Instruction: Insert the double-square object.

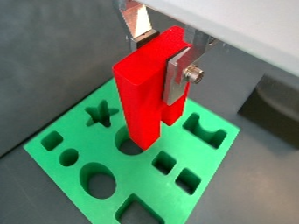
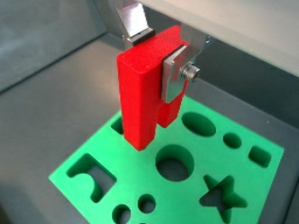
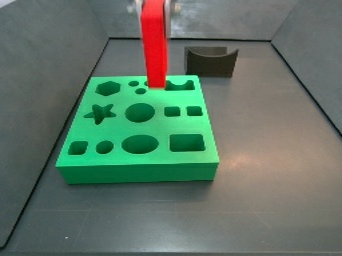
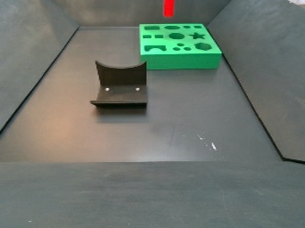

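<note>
In both wrist views one gripper (image 1: 163, 61) had its two flat silver fingers (image 2: 177, 77) closed on a single double-square object (image 1: 146, 92), a smooth bright red stepped plastic bar held upright with its lower end in the air well above one green block (image 1: 140, 197). In a side view the red bar (image 3: 154, 45) stood over the block's (image 3: 134, 160) far edge, one dark grey curved block (image 3: 211, 61) behind it near the far wall. In a side view the green block (image 4: 179, 44) sat toward the floor's far right corner, with the curved block (image 4: 119, 85) well apart, nearer the middle.

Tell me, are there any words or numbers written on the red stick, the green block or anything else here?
None: no words, numbers, labels or signs show in any view.
The double-square object, held upright in the gripper above the green block: plain red.
The green block: only shaped holes.
The dark grey curved block: plain.
</note>
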